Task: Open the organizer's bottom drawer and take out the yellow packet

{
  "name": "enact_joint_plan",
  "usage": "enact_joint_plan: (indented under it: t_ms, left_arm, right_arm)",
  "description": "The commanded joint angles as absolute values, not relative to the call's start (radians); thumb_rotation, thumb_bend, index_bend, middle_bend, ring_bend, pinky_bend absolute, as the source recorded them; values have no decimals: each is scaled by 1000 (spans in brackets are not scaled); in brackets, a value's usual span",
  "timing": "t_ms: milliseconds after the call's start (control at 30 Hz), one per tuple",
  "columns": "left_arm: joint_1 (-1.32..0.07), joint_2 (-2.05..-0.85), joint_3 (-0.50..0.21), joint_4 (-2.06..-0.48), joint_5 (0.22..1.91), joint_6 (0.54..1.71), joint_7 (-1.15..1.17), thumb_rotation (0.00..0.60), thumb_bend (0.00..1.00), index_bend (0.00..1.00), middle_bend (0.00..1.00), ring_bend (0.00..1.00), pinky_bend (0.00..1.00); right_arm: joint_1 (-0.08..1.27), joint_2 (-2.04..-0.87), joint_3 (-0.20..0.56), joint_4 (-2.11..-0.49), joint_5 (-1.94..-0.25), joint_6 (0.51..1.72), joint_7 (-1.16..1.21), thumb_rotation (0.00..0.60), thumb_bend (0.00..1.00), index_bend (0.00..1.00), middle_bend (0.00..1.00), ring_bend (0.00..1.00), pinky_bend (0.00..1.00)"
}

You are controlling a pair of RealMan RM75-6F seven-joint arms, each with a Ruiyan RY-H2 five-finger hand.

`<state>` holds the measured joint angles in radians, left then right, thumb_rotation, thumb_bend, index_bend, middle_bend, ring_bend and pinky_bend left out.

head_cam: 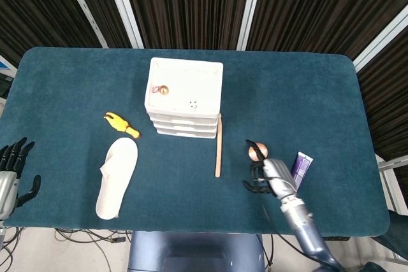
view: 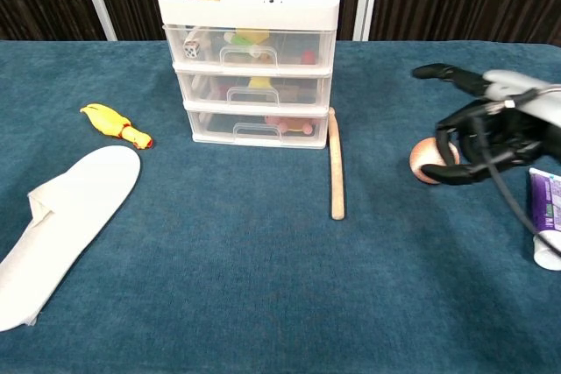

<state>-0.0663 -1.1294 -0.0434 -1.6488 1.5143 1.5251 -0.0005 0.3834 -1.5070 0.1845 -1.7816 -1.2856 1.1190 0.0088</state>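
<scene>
The white three-drawer organizer [head_cam: 185, 97] stands at the table's middle back. In the chest view all its drawers are closed. The bottom drawer [view: 256, 126] shows pinkish things through its clear front, and I cannot make out a yellow packet in it. My right hand [view: 486, 133] hovers right of the organizer, above an orange ball [view: 427, 161], with its fingers apart and holding nothing. In the head view the right hand [head_cam: 268, 173] sits just in front of the ball [head_cam: 256, 150]. My left hand [head_cam: 11, 173] hovers over the table's front left corner, fingers spread and empty.
A wooden stick [view: 336, 164] lies against the organizer's right side. A purple tube [view: 548, 216] lies at the far right. Left of the organizer lie a yellow rubber chicken [view: 116, 124] and a white slipper [view: 66, 225].
</scene>
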Motion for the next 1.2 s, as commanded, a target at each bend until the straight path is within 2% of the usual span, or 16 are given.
enact_joint_plan:
  t_ms: [33, 300, 633, 1200]
  left_arm:
    - [-66, -1128, -42, -1649, 1517, 1525, -4, 600, 466, 30, 0, 0, 0]
    - [-66, -1125, -40, -1652, 1519, 1523, -12, 600, 466, 30, 0, 0, 0]
    - [-67, -1121, -40, -1654, 1517, 1519, -23, 600, 466, 30, 0, 0, 0]
    - [-70, -1115, -39, -1656, 1518, 1514, -37, 600, 466, 30, 0, 0, 0]
  right_arm:
    - [444, -1590, 220, -1780, -1179, 1061, -56, 600, 344, 0, 689, 770, 990]
    - [528, -1731, 269, -1733, -1032, 1012, -97, 600, 391, 0, 701, 781, 990]
    - [622, -1881, 339, -1598, -942, 984, -94, 600, 420, 0, 738, 803, 991]
    - [713, -2011, 417, -1451, -911, 955, -24, 600, 463, 0, 766, 823, 991]
